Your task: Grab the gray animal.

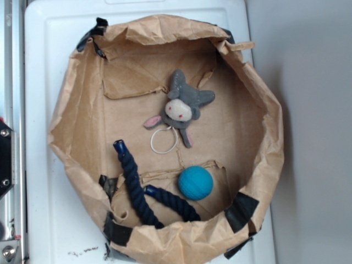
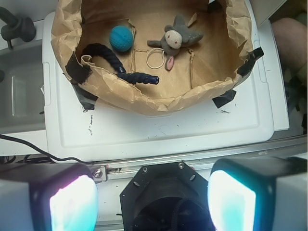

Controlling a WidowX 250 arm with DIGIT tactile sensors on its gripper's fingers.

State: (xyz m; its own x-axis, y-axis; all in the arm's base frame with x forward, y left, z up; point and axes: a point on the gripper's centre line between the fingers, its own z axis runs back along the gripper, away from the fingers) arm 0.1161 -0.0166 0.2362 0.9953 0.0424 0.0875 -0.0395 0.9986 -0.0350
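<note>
From the exterior view, I see the gray animal (image 1: 184, 104) lying at about 12 o'clock inside the paper bag (image 1: 82, 99), on a white worktop (image 1: 49, 220). In the wrist view, my claw (image 2: 153, 202) hangs well short of it, fingers apart. I'd descend onto its body, avoiding the ball (image 2: 121, 38).

And here's the robot up close in the wrist view: two chunky fingers (image 2: 72, 199) fill the near corners, dark grey blocks with rounded edges. Their inner pads glow, bright white at the centre, cyan at the rim, a touch of pink on the left one. Between them sits a black angular housing (image 2: 166, 195), many-sided, studded with small silver screws and with a dark round opening at its centre.
</note>
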